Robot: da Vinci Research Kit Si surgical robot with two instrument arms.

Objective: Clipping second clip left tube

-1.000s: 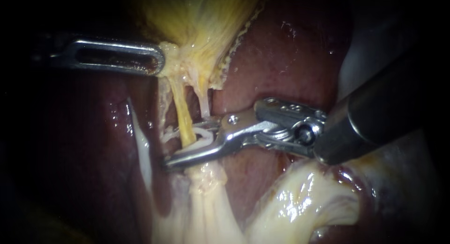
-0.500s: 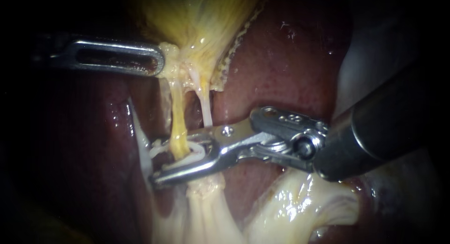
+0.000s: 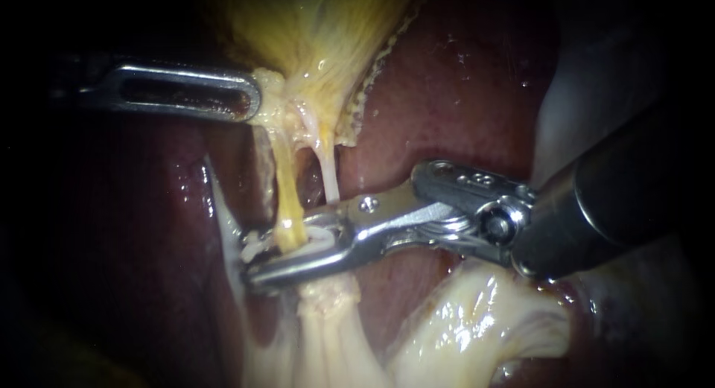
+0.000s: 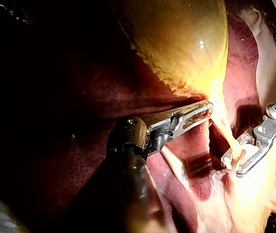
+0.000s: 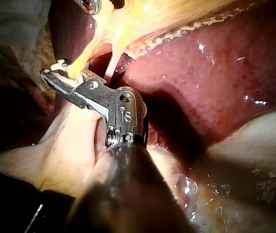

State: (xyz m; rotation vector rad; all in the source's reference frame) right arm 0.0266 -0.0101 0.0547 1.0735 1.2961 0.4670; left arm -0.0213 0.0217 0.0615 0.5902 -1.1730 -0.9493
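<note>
Clip-squeezing step, I reckon: right instrument (image 3: 261,258) has its jaws narrowed onto a white clip (image 3: 319,237) that sits round the yellow left tube (image 3: 287,194), low down. Left instrument (image 3: 249,97) pinches the gallbladder (image 3: 320,45) taut. Next up: squeeze fully, then release cleanly.

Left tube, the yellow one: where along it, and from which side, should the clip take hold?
The left tube, at its lower stretch just above the pale stump, crosswise from the view's right: it hangs taut, near upright, and the clip in the right instrument straddles it.
</note>
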